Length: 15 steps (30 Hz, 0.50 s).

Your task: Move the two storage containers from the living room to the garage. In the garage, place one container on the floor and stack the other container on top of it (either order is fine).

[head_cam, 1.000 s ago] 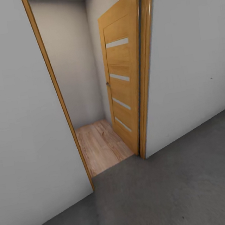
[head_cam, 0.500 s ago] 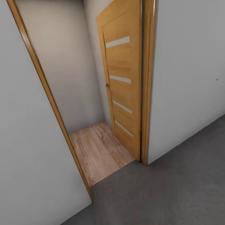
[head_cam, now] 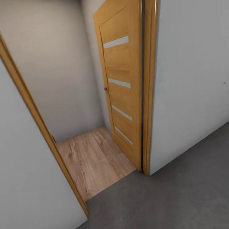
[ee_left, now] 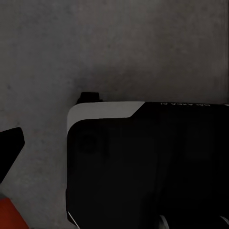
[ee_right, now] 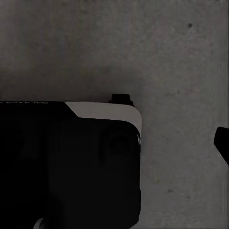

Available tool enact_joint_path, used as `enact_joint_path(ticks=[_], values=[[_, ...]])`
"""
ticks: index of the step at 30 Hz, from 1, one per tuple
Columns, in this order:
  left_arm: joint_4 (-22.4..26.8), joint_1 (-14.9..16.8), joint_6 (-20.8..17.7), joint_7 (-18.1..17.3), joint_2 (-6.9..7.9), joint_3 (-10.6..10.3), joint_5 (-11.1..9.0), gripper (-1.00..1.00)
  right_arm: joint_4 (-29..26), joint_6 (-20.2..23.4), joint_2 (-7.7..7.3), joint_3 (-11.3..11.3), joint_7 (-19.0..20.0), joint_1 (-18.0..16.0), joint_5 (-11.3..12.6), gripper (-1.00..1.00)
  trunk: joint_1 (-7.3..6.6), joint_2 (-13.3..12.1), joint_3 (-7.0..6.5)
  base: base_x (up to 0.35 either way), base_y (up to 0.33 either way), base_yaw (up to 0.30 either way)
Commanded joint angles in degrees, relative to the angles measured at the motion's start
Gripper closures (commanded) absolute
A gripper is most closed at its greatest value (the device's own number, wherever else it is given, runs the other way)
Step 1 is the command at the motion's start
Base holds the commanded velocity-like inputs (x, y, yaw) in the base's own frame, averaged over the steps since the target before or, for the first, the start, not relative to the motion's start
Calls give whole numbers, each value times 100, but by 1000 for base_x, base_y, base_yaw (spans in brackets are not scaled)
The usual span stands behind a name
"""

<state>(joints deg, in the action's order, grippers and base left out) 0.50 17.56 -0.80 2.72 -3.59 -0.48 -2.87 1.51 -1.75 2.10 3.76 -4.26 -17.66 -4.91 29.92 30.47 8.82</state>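
Robot in transit on grey concrete floor (head_cam: 197,197), facing open wooden door (head_cam: 122,81) frame centre, likely to fetch containers; jaws' state can't tell.

Open wooden door (head_cam: 119,81), plank floor (head_cam: 91,161) beyond, concrete floor (head_cam: 183,199) near.

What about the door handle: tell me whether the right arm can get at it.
Probably not. The door handle sits on the open door past the threshold, while the right wrist view looks down on concrete floor beside the robot's base.
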Motion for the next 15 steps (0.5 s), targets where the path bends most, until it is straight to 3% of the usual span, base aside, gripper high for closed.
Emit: enact_joint_path(ticks=[1,15], values=[[3,3,-8,18,-2,-9,-30,-100,16,-18,1,41,-22,-9,-52,-100,5,8,9,272,-227,0],[3,4,-8,27,-2,-5,-32,-100,16,-18,2,41,-22,-8,-33,-100,5,8,9,235,-263,0]])
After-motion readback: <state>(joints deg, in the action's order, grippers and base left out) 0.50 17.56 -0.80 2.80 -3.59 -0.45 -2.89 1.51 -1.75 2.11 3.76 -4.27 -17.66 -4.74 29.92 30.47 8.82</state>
